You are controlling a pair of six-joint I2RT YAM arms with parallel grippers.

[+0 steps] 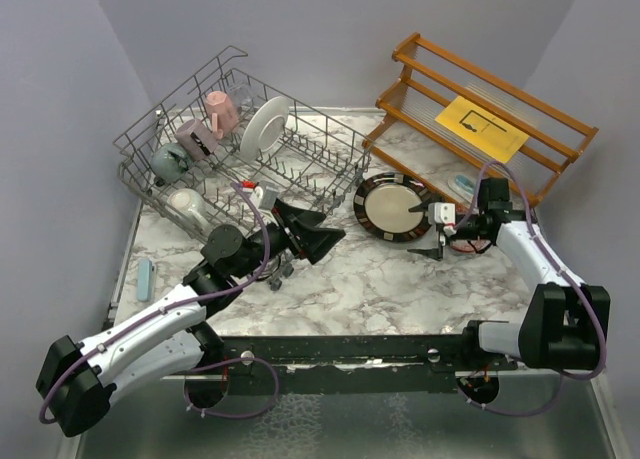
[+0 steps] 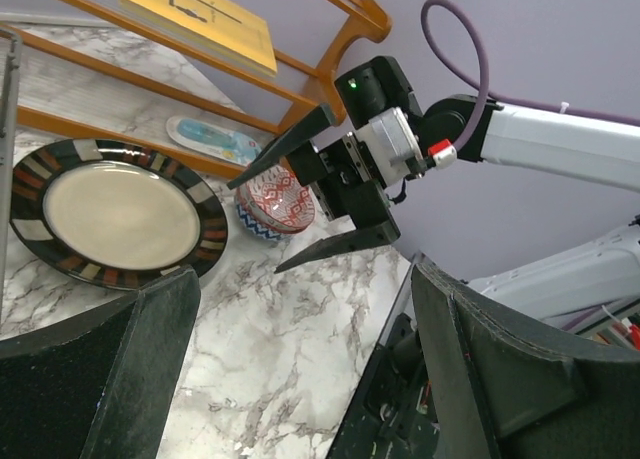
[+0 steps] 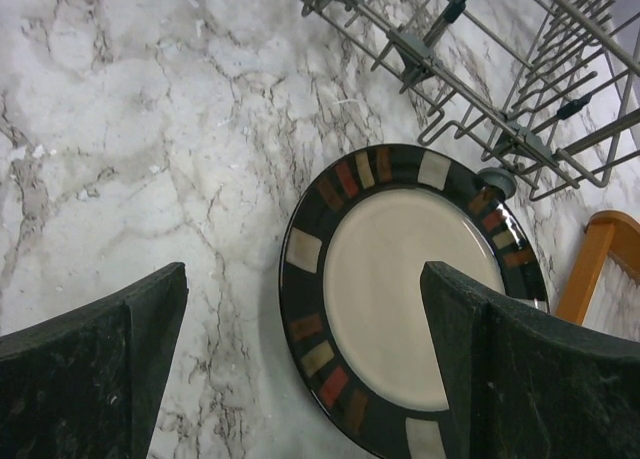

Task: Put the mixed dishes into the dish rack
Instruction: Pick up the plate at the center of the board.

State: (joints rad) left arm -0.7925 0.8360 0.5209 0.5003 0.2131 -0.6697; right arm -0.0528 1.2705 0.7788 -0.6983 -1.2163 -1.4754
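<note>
Jaws of the right gripper point(image 1: 425, 229) stand spread wide, nothing between them. It hangs low over the table point(image 1: 380, 289), just beside the right edge of the black-rimmed plate point(image 1: 392, 207). In the right wrist view the fingers point(image 3: 100, 369) frame that plate point(image 3: 400, 289), which lies flat on the marble; contact cannot be confirmed. A red-and-blue patterned bowl point(image 2: 275, 204) sits upright just behind this gripper, near the foot of the wooden shelf point(image 1: 480, 109).

The left gripper point(image 1: 330, 229) is likewise spread and empty. It is held above the table by the near right corner of the dish rack point(image 1: 320, 159), pointing toward the plate and the other gripper point(image 2: 255, 227).

The dish rack occupies the far left of the table. Loaded in it are a white plate point(image 1: 265, 127) on edge among the tines, a pink mug point(image 1: 222, 109), a mauve mug point(image 1: 192, 137), a grey-teal mug point(image 1: 168, 161) and a cream mug point(image 1: 188, 204).

A small blue-patterned dish point(image 1: 462, 184) lies under the shelf's lowest rail. A yellow sheet point(image 1: 480, 127) rests on the shelf slats.
</note>
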